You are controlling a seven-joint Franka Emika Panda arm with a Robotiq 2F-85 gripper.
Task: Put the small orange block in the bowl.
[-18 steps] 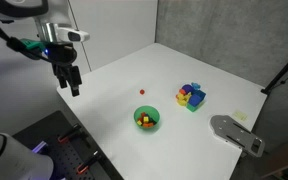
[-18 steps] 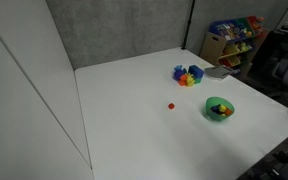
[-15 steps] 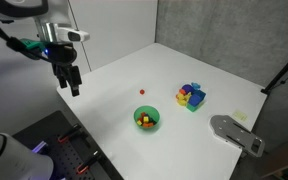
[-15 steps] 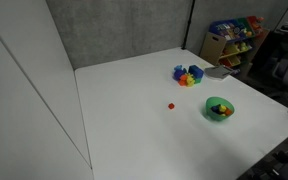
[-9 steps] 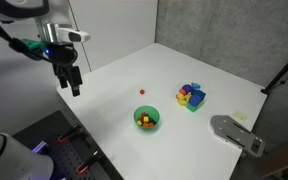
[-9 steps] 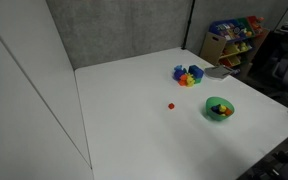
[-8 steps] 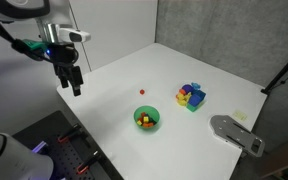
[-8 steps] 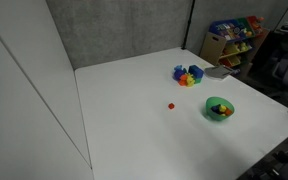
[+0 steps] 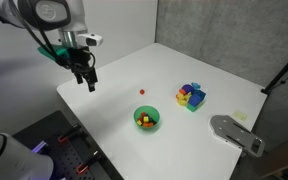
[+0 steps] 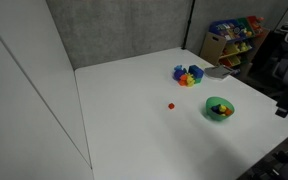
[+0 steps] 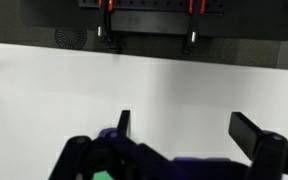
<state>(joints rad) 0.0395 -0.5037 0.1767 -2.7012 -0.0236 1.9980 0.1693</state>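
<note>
Now that, over the white table (image 9: pixel 224 105), the grey robot arm (image 9: pixel 39 12) has swung inward from the edge, jaws spread and empty, approach judged begun: round bright green bowl (image 9: pixel 146 119); tiny orange-red cube (image 9: pixel 140 91), loose on table near bowl, ungrasped.

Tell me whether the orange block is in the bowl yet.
No, the orange block lies on the table, apart from the bowl.
</note>
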